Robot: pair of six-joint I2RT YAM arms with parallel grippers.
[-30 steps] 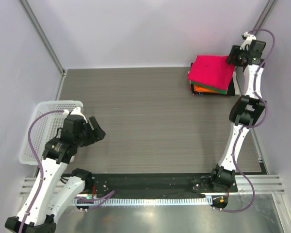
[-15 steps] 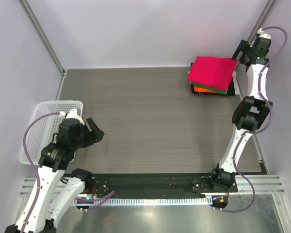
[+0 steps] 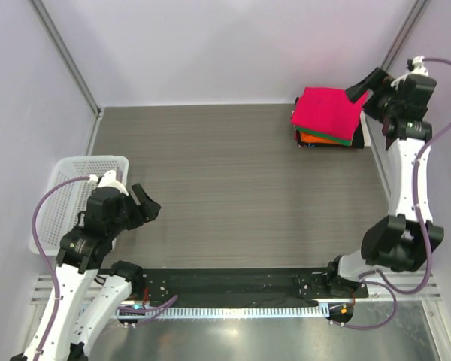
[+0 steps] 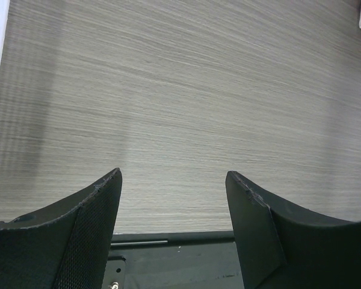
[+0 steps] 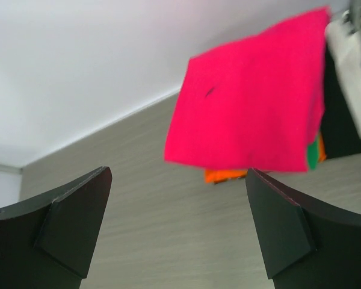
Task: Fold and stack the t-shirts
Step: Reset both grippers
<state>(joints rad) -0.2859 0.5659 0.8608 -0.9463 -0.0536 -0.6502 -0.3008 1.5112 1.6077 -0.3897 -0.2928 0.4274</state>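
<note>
A folded bright pink-red t-shirt (image 3: 328,110) (image 5: 253,114) tops the stack of t-shirts at the table's far right corner. Orange (image 5: 225,175), green (image 5: 313,153), dark (image 5: 338,123) and white (image 5: 348,66) folds show under its edges. My right gripper (image 3: 363,92) (image 5: 179,171) hovers open just right of the stack, nothing between its fingers and no cloth touching them. Over the near left of the table my left gripper (image 3: 143,204) (image 4: 174,174) is open and empty above bare wood-grain surface.
A white mesh basket (image 3: 54,197) stands at the left edge beside the left arm. Pale walls close the table (image 3: 225,180) at the back and both sides. A black base rail (image 3: 233,282) runs along the near edge.
My right gripper has opened at the pink-red shirt's right corner and pulled away to the right, the arm swinging outward. The left arm has risen slightly.
</note>
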